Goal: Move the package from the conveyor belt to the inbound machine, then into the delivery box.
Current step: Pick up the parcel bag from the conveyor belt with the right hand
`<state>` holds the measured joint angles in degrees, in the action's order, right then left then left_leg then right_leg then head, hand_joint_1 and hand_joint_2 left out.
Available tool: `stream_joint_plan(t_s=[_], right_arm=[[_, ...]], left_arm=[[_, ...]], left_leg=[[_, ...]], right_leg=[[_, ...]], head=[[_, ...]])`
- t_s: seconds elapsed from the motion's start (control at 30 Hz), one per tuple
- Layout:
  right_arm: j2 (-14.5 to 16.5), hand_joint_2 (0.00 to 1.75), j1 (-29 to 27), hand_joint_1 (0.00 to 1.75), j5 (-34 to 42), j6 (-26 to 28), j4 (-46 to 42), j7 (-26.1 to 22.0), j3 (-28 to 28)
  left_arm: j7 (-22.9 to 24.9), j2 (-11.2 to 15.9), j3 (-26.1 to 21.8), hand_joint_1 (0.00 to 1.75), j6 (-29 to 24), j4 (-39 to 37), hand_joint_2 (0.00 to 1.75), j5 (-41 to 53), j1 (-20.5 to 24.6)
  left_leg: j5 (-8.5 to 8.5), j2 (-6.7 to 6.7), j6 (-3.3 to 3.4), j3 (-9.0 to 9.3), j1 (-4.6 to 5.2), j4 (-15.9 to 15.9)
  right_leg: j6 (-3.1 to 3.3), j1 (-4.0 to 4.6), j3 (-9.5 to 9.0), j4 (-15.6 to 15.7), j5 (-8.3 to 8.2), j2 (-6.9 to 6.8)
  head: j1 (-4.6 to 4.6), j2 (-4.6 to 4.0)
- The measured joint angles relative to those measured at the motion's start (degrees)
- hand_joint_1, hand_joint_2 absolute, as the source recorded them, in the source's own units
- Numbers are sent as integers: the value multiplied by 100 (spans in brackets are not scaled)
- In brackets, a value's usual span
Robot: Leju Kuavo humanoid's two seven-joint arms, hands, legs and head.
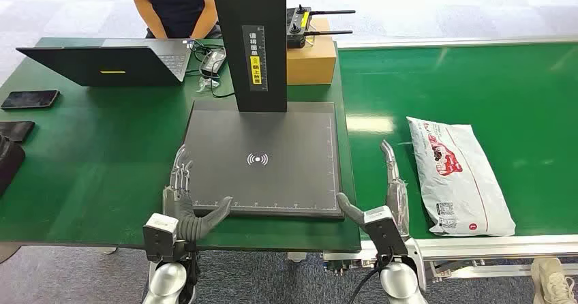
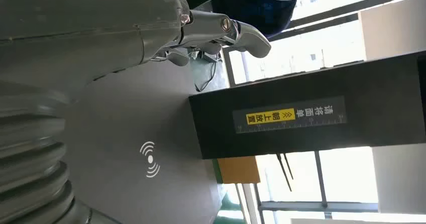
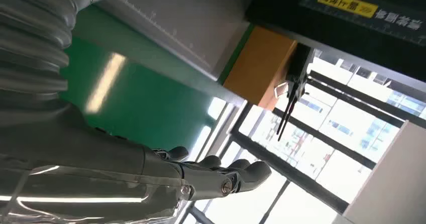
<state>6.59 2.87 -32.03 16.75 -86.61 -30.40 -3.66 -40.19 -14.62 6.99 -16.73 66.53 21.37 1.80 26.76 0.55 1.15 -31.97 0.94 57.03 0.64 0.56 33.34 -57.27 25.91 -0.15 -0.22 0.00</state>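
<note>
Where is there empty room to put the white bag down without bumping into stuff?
The grey scanner plate is bare in front of its black post, between the left hand and right hand. The green belt beyond the package is free too. It gets crowded around the laptop, cables and cardboard box.

Your head view looks forward and down on the tabletop from high up. Both wrist views sit close, turned sideways, sharing the scanner column with it.

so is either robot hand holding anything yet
Nothing is held. The left robot hand and right robot hand are both open and empty; the package lies untouched on the conveyor belt.
</note>
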Motion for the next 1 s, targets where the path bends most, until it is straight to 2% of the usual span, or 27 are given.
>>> stream_joint_plan(t_s=[0.2,0.33,0.47,0.83,1.0], right_arm=[[-83,175,92,0,-265,91,-47,160,194],[-207,175,238,0,-165,53,0,254,492],[-351,175,398,0,-381,204,175,359,866],[-791,175,1234,0,-420,163,1639,574,2162],[-917,175,1474,0,-443,188,2139,579,2461]], left_arm=[[0,2,0,0,-27,-1,175,-48,-3],[0,3,0,0,-28,-10,175,-62,-4],[0,4,2,0,-35,-15,175,-95,-4],[0,2,0,0,18,-15,175,-30,-6],[0,2,0,0,21,-17,175,-29,-6]], left_leg=[[0,0,0,0,0,0],[0,-1,0,0,1,1],[0,-1,1,0,1,1],[0,-2,2,0,1,3],[0,-2,2,0,1,3]], right_leg=[[0,0,0,0,0,0],[0,-1,0,0,0,-1],[-1,-2,0,0,-1,-1],[-1,-2,-1,0,-2,-3],[-1,-2,1,0,-1,-3]], head=[[0,0],[1,0],[1,0],[1,0],[0,0]])
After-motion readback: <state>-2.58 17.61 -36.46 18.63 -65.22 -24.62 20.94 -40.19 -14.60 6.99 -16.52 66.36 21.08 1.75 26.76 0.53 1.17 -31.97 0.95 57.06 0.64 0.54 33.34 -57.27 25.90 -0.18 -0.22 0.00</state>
